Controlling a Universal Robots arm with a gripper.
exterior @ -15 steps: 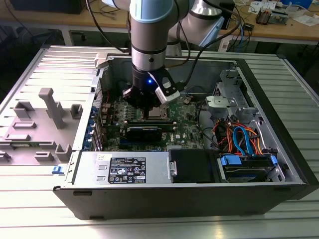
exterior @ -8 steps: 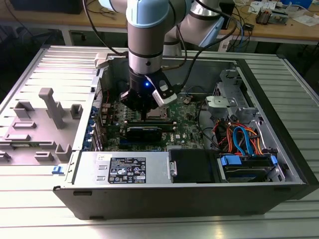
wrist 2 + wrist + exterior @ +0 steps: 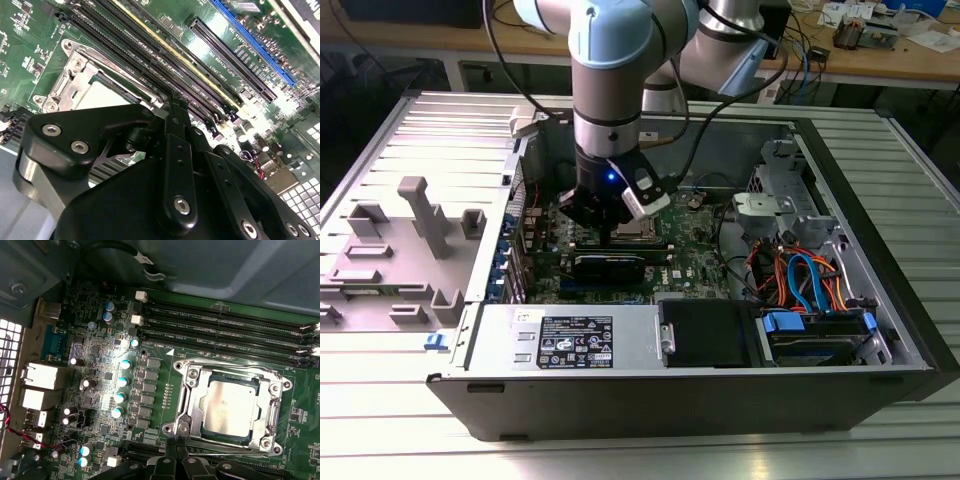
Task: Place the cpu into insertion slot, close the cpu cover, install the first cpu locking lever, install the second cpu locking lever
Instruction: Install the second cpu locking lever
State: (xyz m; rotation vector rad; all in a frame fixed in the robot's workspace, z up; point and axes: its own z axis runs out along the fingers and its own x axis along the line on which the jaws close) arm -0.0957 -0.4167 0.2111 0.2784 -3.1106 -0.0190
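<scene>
The cpu (image 3: 232, 404), a silvery-tan square, lies seated in the socket on the green motherboard (image 3: 95, 390). The cpu cover (image 3: 192, 410), a silvery frame, lies flat down around it. In the first wrist view my gripper (image 3: 176, 446) is shut, its thin black tips pressed together right at the socket's edge by one corner. The second wrist view shows the gripper (image 3: 172, 107) with the same tips beside the cpu cover (image 3: 82, 75) and the pale cpu (image 3: 100, 97). In the exterior view the gripper (image 3: 611, 228) reaches down inside the open computer case, just beside the socket (image 3: 638, 232).
Long black memory slots (image 3: 225, 325) run beside the socket. A black card (image 3: 610, 265) stands close in front of the gripper. The power supply (image 3: 570, 340), drive cage and coloured cables (image 3: 805, 280) fill the case's near side. A grey fixture tray (image 3: 400, 240) lies at the exterior view's left.
</scene>
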